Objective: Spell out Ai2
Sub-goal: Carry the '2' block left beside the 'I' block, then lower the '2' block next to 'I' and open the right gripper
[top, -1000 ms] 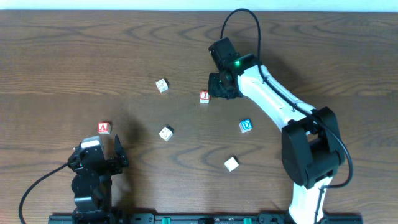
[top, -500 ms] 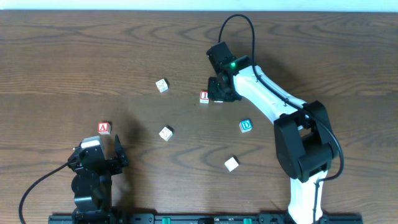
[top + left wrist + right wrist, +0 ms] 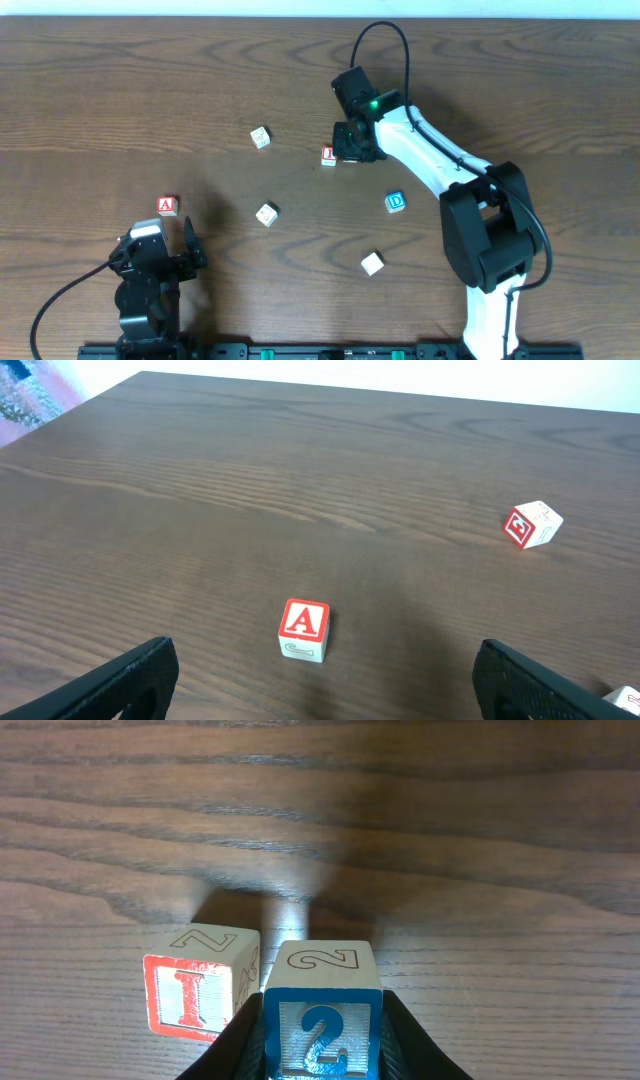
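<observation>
Your right fingers (image 3: pixel 322 1045) are closed on the blue 2 block (image 3: pixel 318 982), one on each side. They hold it just to the right of the red I block (image 3: pixel 195 988), with the facing sides touching or very nearly so. The wrist view cuts off the block's underside, so you cannot tell whether it rests on the surface (image 3: pixel 100 80). The step in hand looks like setting the 2 down as the last character.

Next, lower it if needed, keep its face square with the I, and open straight apart so neither block is nudged.

The A block (image 3: pixel 303 628) sits well apart, on the near left. It lies in front of your left fingers (image 3: pixel 325 680), which are spread wide and hold nothing. It needs to be carried to the left side of the I.
</observation>
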You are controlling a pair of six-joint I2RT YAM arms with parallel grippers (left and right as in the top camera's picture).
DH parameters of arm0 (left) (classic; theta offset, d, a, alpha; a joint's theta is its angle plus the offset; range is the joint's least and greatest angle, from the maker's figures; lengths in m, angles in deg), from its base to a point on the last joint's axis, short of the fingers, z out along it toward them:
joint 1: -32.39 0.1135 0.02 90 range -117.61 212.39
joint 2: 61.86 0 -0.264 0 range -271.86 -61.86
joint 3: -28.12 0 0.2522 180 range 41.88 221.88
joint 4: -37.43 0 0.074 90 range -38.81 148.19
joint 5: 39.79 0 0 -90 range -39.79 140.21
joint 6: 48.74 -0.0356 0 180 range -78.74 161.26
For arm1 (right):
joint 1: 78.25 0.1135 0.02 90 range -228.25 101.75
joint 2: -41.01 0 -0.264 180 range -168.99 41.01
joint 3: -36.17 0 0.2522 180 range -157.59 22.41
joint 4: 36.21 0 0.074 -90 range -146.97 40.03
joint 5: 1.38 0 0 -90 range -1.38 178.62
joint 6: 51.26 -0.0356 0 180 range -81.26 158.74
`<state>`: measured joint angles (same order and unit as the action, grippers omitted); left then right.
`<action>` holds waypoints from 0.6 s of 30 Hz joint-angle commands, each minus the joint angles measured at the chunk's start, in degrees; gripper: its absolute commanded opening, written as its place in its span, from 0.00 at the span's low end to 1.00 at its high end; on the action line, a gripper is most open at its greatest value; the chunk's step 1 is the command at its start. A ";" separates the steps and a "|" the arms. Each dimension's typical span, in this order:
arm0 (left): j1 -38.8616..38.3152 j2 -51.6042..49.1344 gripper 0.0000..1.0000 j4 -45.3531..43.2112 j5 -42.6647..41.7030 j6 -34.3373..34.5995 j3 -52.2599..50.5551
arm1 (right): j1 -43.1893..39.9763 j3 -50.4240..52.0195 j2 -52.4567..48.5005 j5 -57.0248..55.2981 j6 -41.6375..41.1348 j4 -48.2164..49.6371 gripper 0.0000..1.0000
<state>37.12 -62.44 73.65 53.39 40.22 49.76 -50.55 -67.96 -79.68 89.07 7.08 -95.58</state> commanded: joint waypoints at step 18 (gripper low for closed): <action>0.07 0.33 0.95 0.22 0.17 0.83 -1.20 | 1.53 -1.18 -1.33 -1.53 -1.07 0.83 0.02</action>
<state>37.12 -62.44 73.65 53.39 40.22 49.76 -49.50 -67.96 -80.40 88.74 6.71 -94.90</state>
